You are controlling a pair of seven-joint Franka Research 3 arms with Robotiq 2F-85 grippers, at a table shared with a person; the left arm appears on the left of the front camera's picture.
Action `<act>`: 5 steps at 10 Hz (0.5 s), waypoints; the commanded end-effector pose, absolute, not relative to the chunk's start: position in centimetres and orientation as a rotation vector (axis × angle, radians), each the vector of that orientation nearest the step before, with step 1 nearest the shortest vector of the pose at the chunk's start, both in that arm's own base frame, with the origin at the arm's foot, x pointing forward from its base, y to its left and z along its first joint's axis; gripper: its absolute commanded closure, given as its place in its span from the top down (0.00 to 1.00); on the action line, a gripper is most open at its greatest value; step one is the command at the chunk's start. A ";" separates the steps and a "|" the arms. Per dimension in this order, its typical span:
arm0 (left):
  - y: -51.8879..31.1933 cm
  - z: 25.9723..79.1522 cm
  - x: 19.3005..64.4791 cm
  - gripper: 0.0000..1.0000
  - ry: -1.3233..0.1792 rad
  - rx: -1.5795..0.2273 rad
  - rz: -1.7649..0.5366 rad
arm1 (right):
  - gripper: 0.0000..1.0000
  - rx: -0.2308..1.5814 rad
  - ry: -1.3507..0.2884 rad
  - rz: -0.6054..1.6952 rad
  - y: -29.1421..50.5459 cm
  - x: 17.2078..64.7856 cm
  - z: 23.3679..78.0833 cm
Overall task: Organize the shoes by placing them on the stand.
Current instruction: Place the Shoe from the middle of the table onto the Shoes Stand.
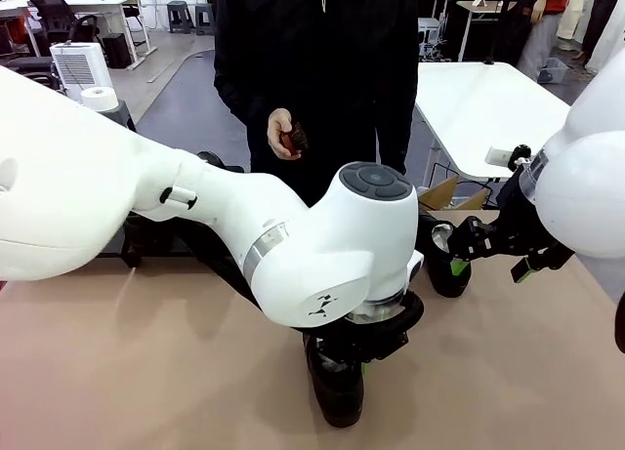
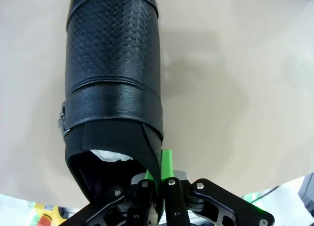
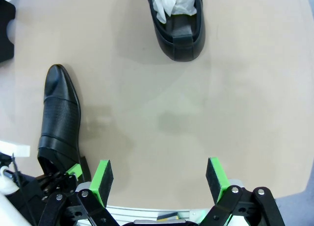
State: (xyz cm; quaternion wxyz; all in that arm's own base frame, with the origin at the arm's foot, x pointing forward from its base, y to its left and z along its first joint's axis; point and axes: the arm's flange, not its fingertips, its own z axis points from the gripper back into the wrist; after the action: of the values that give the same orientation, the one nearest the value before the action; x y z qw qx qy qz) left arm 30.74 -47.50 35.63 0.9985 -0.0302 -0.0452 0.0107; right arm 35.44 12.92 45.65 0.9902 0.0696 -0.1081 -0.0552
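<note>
Beige tabletop (image 3: 171, 113), open office beyond.

Lying at the robot's near edge: black perforated dress shoe (image 2: 113, 79), toe pointing away from the wrist, white paper stuffing (image 2: 110, 156) showing in the opening. Resting or just lifting off: cannot tell.

Clamping one side wall of that opening: left gripper (image 2: 158, 169), green pads drawn narrow on the leather.

Hanging well apart over bare table: right gripper (image 3: 159, 174), jaws spread wide, holding nothing.

Standing farther off: second stuffed shoe (image 3: 179, 30).

Showing dark and low behind the left arm: likely the stand (image 1: 137, 245), mostly hidden.

Waiting at the far side: person's hand (image 1: 283, 133), holding small brown brush (image 1: 296, 138).

Handling, as judged: lifting straight up, watching for toe droop from the one-sided pinch, carrying low, passing clear of the second shoe, setting down flat.
</note>
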 end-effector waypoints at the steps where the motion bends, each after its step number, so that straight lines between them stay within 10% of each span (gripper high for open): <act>1: -46.0 40.1 29.3 0.00 -0.101 -0.075 0.011 | 1.00 0.151 -0.230 -0.116 13.0 35.6 45.7; 5: -37.7 49.3 27.8 0.00 -0.341 -0.076 -0.169 | 1.00 0.151 -0.230 -0.116 13.0 35.6 45.7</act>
State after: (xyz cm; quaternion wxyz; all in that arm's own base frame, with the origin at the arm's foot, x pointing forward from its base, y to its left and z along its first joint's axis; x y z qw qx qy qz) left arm 27.62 -41.49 48.40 0.9891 -0.0370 -0.1327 -0.0520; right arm 35.44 12.90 45.66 0.9901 0.0698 -0.1082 -0.0554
